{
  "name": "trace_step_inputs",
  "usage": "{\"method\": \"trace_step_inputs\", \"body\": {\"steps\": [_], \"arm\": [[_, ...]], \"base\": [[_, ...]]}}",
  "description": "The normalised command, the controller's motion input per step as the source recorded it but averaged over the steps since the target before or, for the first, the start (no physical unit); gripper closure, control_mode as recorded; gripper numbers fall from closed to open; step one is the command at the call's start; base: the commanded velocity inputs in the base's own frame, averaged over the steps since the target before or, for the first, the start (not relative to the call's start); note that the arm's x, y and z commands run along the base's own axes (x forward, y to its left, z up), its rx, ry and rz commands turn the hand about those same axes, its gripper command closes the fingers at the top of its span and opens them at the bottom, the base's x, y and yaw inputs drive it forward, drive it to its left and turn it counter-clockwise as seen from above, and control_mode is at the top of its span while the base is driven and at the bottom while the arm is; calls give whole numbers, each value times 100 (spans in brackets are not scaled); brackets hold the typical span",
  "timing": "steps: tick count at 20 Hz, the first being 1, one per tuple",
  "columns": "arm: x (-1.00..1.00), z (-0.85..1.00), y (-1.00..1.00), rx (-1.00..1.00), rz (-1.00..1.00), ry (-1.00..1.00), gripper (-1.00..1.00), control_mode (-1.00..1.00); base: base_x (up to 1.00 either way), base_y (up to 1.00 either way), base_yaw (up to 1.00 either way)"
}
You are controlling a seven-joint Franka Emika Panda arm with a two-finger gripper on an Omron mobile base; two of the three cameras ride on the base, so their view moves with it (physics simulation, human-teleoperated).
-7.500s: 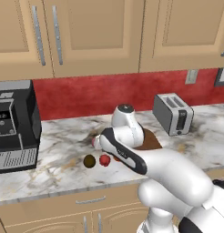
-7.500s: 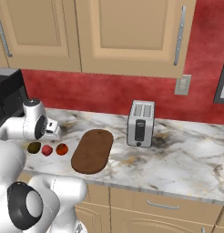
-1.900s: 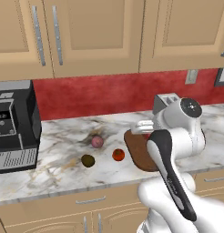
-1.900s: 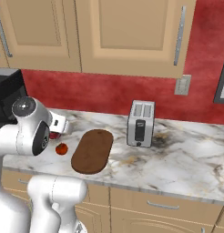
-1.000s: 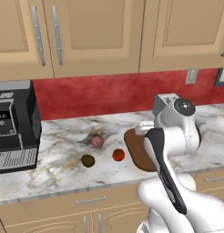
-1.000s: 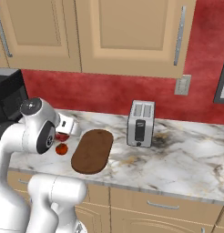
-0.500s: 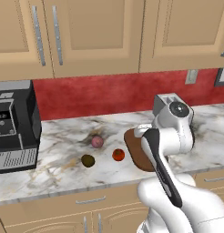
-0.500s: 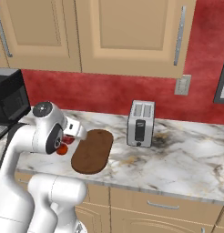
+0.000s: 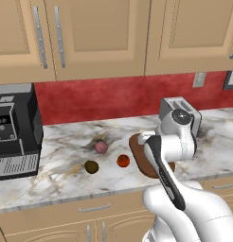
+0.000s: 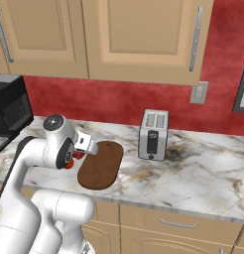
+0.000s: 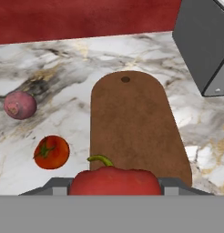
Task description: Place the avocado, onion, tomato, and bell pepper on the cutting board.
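Red bell pepper w/ green stem (image 11: 114,179) clamped in gripper (image 11: 114,190), over near end of dark reddish-brown oval wooden cutting board (image 11: 132,127). Nothing on board yet; tomato (image 11: 51,152), pinkish onion (image 11: 19,104), dark avocado (image 9: 91,166) on marble counter (image 9: 66,142).

On the marble counter (image 9: 66,175) the onion (image 9: 101,147), avocado (image 9: 91,166) and tomato (image 9: 123,160) lie apart, left of the cutting board (image 9: 137,147), which the arm partly hides.
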Motion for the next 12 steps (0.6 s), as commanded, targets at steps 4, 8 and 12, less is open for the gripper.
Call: {"method": "trace_step_inputs", "body": {"steps": [4, 8, 12], "arm": [[8, -11, -1, 0, 0, 0, 100, -100], [14, -13, -1, 0, 0, 0, 100, -100], [19, -13, -1, 0, 0, 0, 100, -100]], "base": [[0, 0, 0], [0, 0, 0], [0, 0, 0]]}}
